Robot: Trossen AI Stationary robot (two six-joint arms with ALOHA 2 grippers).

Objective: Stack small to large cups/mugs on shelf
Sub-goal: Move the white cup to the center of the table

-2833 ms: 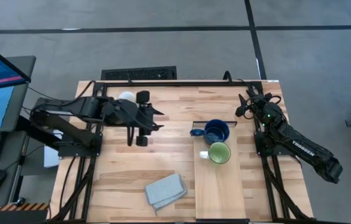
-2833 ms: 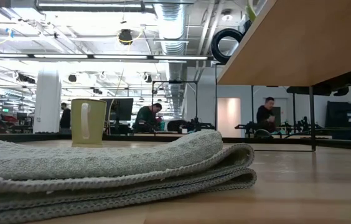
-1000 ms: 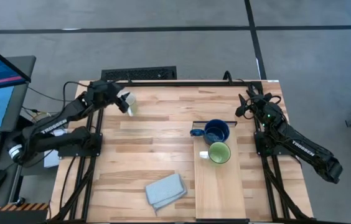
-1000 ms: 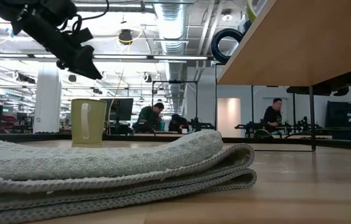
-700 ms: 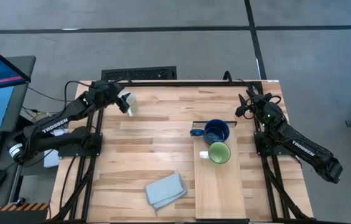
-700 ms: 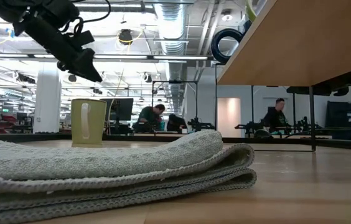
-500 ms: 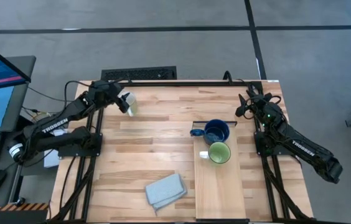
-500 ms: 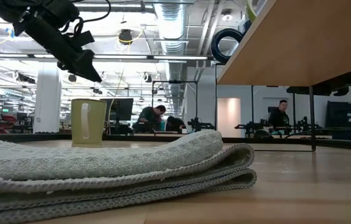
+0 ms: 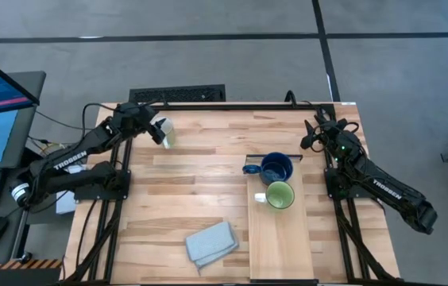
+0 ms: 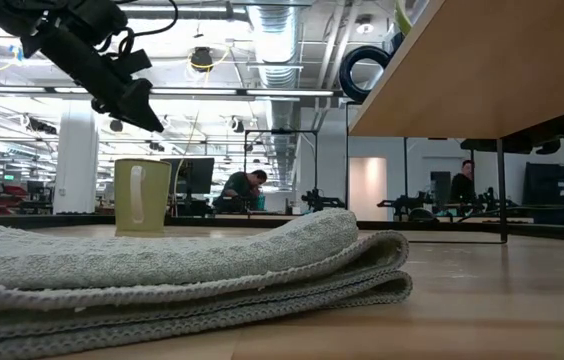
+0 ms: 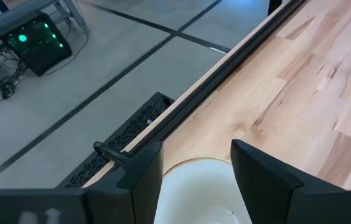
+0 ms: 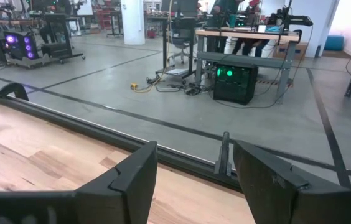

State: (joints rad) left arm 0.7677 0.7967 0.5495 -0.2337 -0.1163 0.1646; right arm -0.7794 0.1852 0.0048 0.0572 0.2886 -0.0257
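Cups first: the dark blue mug [image 9: 276, 168] sits at the far end of the shelf [image 9: 281, 238], and the light green mug [image 9: 279, 195] stands just beside it on the same plank, on the nearer side. My left gripper [image 9: 159, 132] is up at the far left corner of the table [image 9: 200, 199], poised over the cream mug [image 9: 166, 132]; from the left wrist camera I see its fingers [image 11: 259, 174] spread apart with the mug's rim [image 11: 195, 193] showing between them (whether the pads touch the mug, I cannot tell). In the low view that arm [image 10: 82, 55] hangs above and to the left of the mug [image 10: 142, 196], which stands upright on the tabletop.

My right gripper [image 9: 319, 131] waits at the far right edge of the table, fingers [image 12: 135, 171] spread wide with nothing between them. A folded grey-blue cloth [image 9: 210, 243] lies near the front edge, to the left of the shelf.
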